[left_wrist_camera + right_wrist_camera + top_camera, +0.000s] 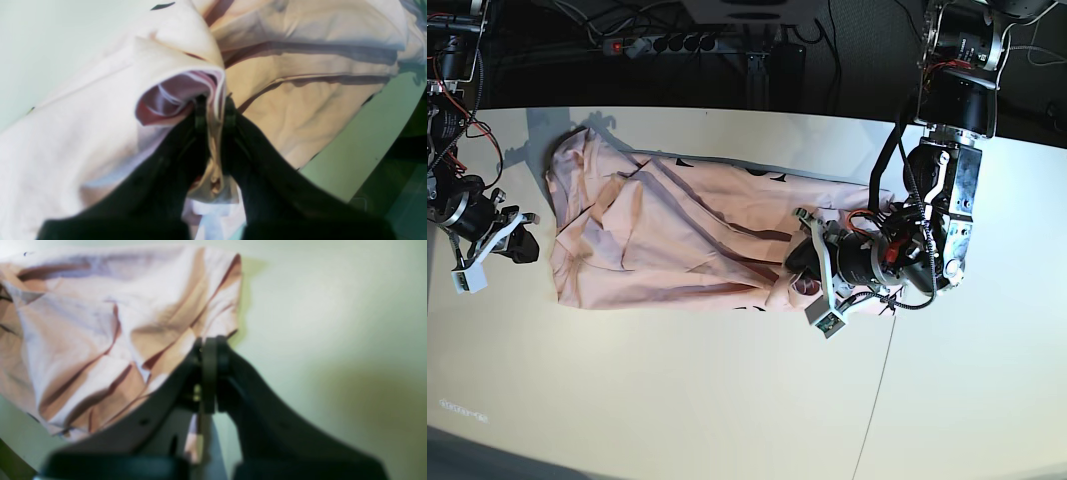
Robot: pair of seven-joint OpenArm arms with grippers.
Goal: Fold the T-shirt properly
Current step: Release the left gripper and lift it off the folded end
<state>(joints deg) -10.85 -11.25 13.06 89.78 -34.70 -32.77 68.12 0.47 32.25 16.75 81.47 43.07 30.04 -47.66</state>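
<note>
1. The shirt (667, 235) lies rumpled in a long heap, running from under my left pincer (216, 111) across to just short of my right pincer (209, 345).
2. My left pincer is narrowed on a bunched fold of the shirt, cloth pinched between its fingertips; a loop of fabric (173, 90) curls open right beside them.
3. Black marks (765, 173) show along the shirt's far edge, between my two pincers.
4. My right pincer is closed tight with nothing in it, beside the shirt's near end; I can't quite judge its height, as the tips are blurred up close.
5. Beneath the shirt and both my pincers spreads the pale table (677, 385).
</note>
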